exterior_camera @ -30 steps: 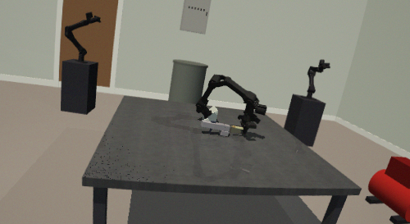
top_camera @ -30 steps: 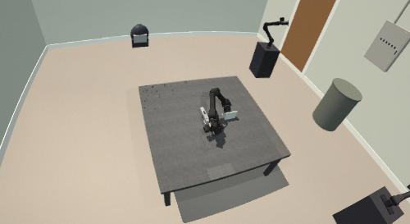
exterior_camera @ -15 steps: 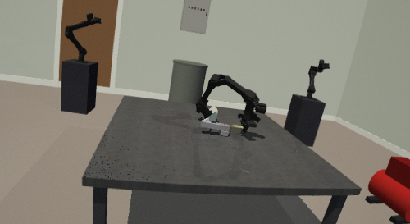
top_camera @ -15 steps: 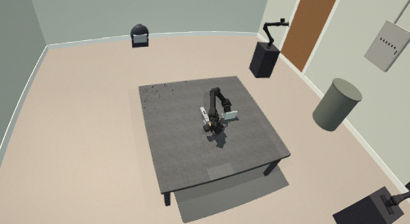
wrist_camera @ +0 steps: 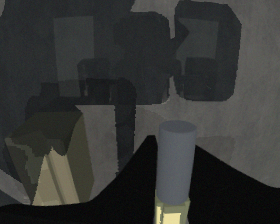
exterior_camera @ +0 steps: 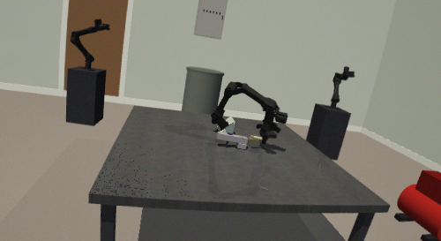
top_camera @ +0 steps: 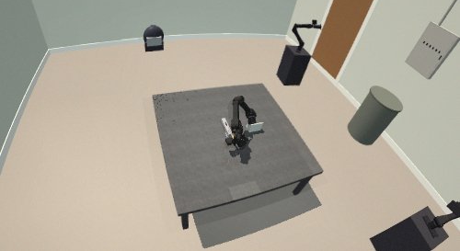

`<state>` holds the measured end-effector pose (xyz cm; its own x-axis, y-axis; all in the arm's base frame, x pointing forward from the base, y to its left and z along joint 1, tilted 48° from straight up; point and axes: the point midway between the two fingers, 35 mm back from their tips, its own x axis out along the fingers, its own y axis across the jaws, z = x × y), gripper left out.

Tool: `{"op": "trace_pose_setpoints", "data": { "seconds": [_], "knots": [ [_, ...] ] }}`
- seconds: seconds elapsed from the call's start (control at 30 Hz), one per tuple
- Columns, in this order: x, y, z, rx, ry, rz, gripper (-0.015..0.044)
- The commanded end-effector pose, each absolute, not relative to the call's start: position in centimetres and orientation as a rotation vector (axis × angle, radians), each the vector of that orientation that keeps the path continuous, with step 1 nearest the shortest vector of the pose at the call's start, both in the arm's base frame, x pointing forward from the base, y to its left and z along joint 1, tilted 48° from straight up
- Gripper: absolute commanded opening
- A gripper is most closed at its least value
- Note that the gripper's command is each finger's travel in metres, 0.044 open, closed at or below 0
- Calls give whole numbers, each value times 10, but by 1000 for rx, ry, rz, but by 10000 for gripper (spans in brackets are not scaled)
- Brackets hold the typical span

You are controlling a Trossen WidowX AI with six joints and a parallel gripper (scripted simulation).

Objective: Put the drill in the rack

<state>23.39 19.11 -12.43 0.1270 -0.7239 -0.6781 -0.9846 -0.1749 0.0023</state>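
The drill (wrist_camera: 176,162) shows in the wrist view as an upright grey cylinder with a yellow-green part below it. My gripper (wrist_camera: 162,142) (exterior_camera: 264,141) (top_camera: 229,141) is shut on it. An olive block (wrist_camera: 86,155) (exterior_camera: 254,142) with a pale, grooved patch stands to the left of the fingers in the wrist view and close beside them in the exterior view. It may be the rack, but I cannot tell for sure. A long pale lilac piece (top_camera: 225,125) (exterior_camera: 231,137) lies just beyond the block. I cannot make out the key.
A pale green panel (top_camera: 255,127) (exterior_camera: 227,126) stands behind the lilac piece, by the arm's base. All this is on a dark grey table (top_camera: 193,176) (exterior_camera: 176,177). The arm's shadow falls around the block. Two other arms on dark pedestals (exterior_camera: 85,95) (exterior_camera: 328,129) stand off the table.
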Motion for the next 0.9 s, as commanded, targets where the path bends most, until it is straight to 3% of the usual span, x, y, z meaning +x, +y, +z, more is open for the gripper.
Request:
{"op": "trace_pose_setpoints", "data": {
  "seconds": [0.0,0.87],
  "knots": [
    [233,194,-123,-1956,1641,769,0],
    [228,201,-118,-1956,1641,770,0]
  ]
}}
